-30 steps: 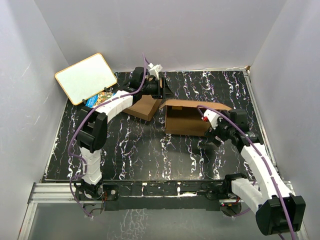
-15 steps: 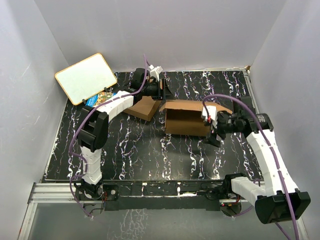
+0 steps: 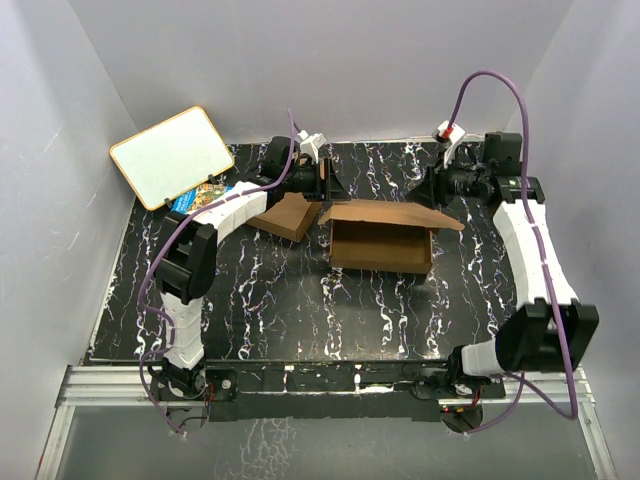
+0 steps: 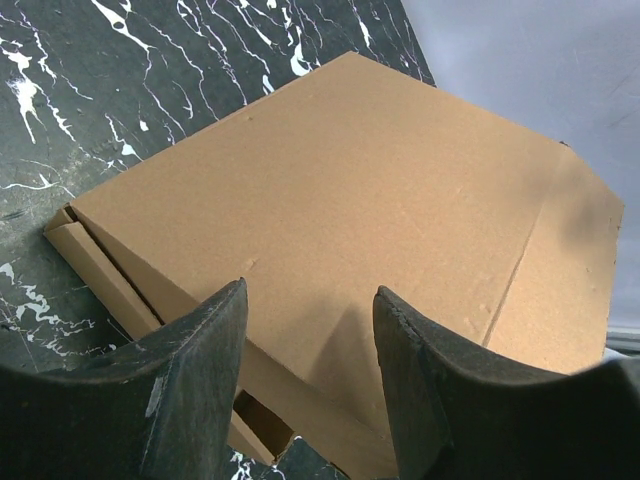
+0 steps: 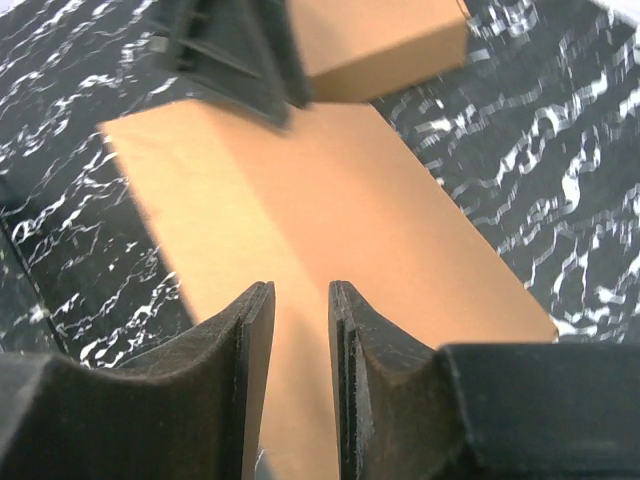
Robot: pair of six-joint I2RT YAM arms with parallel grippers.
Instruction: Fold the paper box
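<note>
Black white-veined table (image 3: pixel 270 300), 1, w/ my 2 arm bases at its near edge. Count, near to far:
- 1 paper box (image 3: pixel 380 250), mid-table, right of centre, sitting on its base w/ lid flap (image 3: pixel 385 212) sloping over the top
- 2 grippers, one at each end of that flap
- 1 flat box (image 3: pixel 285 215), plain brown, just left of the paper box, set at an angle
- 1 book (image 3: pixel 200 195), far left
- 1 white board (image 3: pixel 172 157) w/ orange rim, at the far-left corner

My left gripper (image 4: pixel 310 292) is at the flap's left end. Fingers about half apart, nothing btw them, cardboard face showing beneath. My right gripper (image 5: pixel 300 295) is over the flap's far-right end, fingers narrow, only a slit left.

Vs 1 s ago:
- Right arm was low at the box's near-right corner. It's now lifted and swung to the far side, w/ purple cable (image 3: pixel 490 85) looped high.
- Right part of the box's front wall, covered then, now shows.
- Left arm, flat box, book, board: same pos.

Hard to read:
- Right wrist cam is blurred, so can't tell if those fingers nip cardboard or hang just above it.
- Can't tell if my left fingertips touch the flap.
- Box interior is hidden under the flap.
- Book is mostly covered by the board, only a colourful corner out.
- Both grippers' bodies are cut off at the wrist views' lower edge.
</note>
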